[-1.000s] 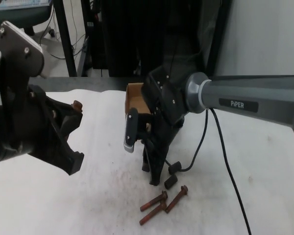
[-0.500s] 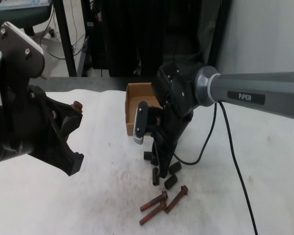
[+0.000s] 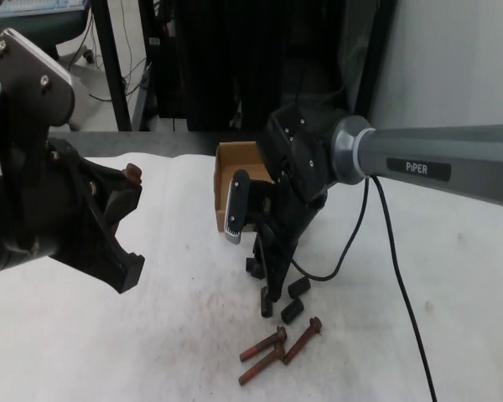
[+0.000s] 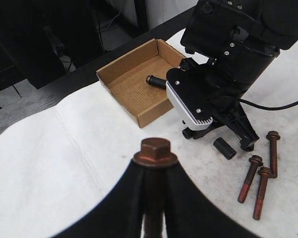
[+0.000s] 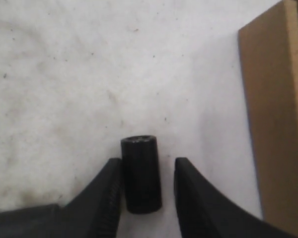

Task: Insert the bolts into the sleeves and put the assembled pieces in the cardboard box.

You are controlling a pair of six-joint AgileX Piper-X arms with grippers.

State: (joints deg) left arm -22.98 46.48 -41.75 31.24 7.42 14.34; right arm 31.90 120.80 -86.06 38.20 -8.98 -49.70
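Bolts and sleeves are mostly unjoined as yet. One bolt (image 4: 155, 150) is held head-up in the left pincer (image 4: 155, 169), raised over the left side of the desk (image 3: 151, 352), and one sleeve (image 5: 140, 181) lies on the desk between the fingers of the right pincer (image 5: 148, 166), which are set narrowly astride it with a gap on one side, so it is judged not yet gripped. A single dark piece (image 4: 156, 81) is seen in the cardboard box (image 4: 154, 114) at the desk's far edge; whether a bolt sits in it cannot be told. Three bolts (image 3: 300, 342) are left loose toward the near edge, with spare sleeves (image 3: 292, 311) between them and the box, so several insertions remain. The right arm's cable (image 3: 394, 285) is trailed across the desk, and the box wall stands just beside the lowered pincer, a thing to be cleared on lifting.
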